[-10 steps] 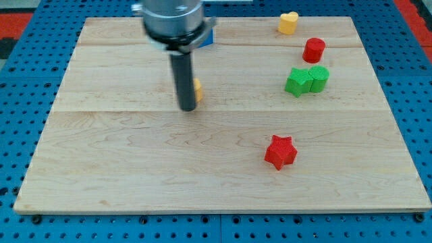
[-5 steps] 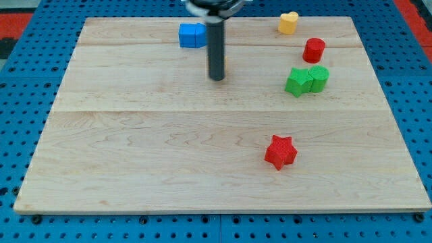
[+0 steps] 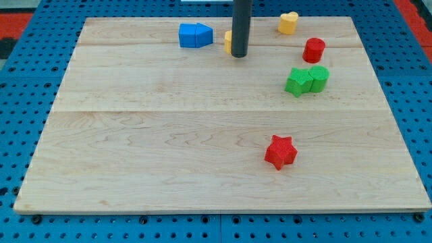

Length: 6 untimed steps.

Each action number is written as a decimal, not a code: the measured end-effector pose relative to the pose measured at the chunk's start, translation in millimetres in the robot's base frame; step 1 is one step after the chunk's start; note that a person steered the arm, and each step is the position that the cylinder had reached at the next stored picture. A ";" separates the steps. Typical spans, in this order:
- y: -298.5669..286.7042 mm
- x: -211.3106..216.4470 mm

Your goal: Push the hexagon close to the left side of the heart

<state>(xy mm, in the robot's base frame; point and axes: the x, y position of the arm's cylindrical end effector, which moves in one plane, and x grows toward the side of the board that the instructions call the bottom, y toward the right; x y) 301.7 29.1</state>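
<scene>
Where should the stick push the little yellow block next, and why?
Probably a short push toward the view's right. My tip sits right against the yellow hexagon, which peeks out on the rod's left. The yellow heart is off to the right and slightly higher, with a clear gap between them.

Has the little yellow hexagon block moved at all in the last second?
Yes. The yellow hexagon went up and right with my tip, now nearer the yellow heart.

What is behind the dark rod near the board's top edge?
A yellow block shows as a sliver at the rod's left edge, by my tip. The rod covers the rest, so its shape is unclear.
</scene>
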 end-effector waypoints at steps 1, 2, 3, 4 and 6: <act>-16.7 -10.5; -8.8 -21.1; -36.0 -18.0; -17.5 -46.9; 57.3 -62.0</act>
<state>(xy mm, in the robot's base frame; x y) 239.6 86.4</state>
